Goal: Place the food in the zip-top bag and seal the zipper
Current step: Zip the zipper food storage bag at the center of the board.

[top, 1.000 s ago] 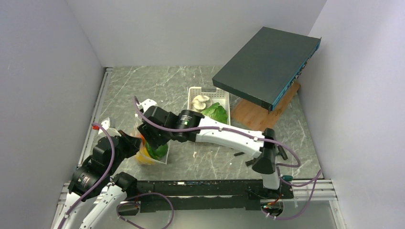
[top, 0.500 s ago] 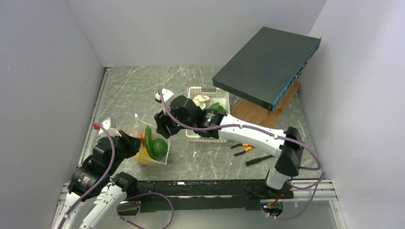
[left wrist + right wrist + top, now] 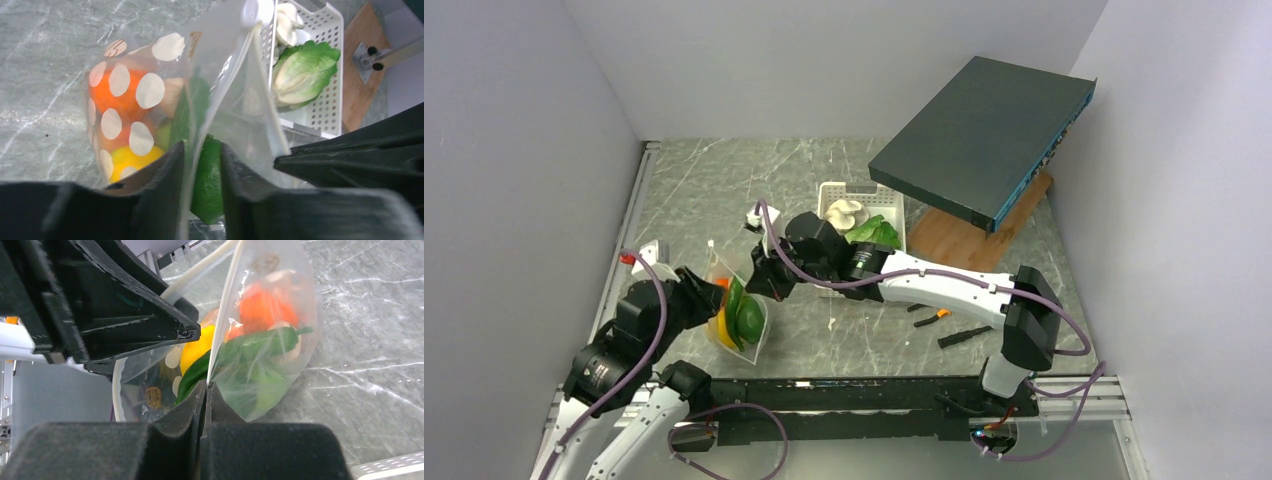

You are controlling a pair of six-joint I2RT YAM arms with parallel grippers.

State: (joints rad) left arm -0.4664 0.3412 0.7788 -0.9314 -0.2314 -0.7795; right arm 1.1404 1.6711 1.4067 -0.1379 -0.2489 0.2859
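Near the left front of the grey marbled worktop (image 3: 694,180): a clear, floppy plastic zip-top bag (image 3: 235,95) with rows of white dots on one face, standing upright, mouth facing up.

Inside, packed close: a round orange fruit (image 3: 112,95), a yellow lemon (image 3: 125,157) under it, a green lime (image 3: 207,185) and a long dark green vegetable (image 3: 250,342).

Right gripper (image 3: 206,385): fingers pressed tight together, clamped on the thin whitish zipper strip (image 3: 222,315) at the mouth edge.

Left gripper (image 3: 200,150): on the left side of the bag, fingers a little apart, with a thin sheet of the bag running up between them and the lime showing through the gap (hard to tell if the sheet is pinched or only lying there).

Just past the bag, to the right: a white slotted plastic basket (image 3: 327,100). In it, a leafy green lettuce (image 3: 302,70) and a white mushroom (image 3: 287,22), side by side.

At the far right: a flat dark box (image 3: 984,135), tilted, over a brown wooden board (image 3: 964,245).

Under the right arm, on the bare stone: small orange-handled pliers (image 3: 936,314) and a short black tool (image 3: 959,337), too small to make out.
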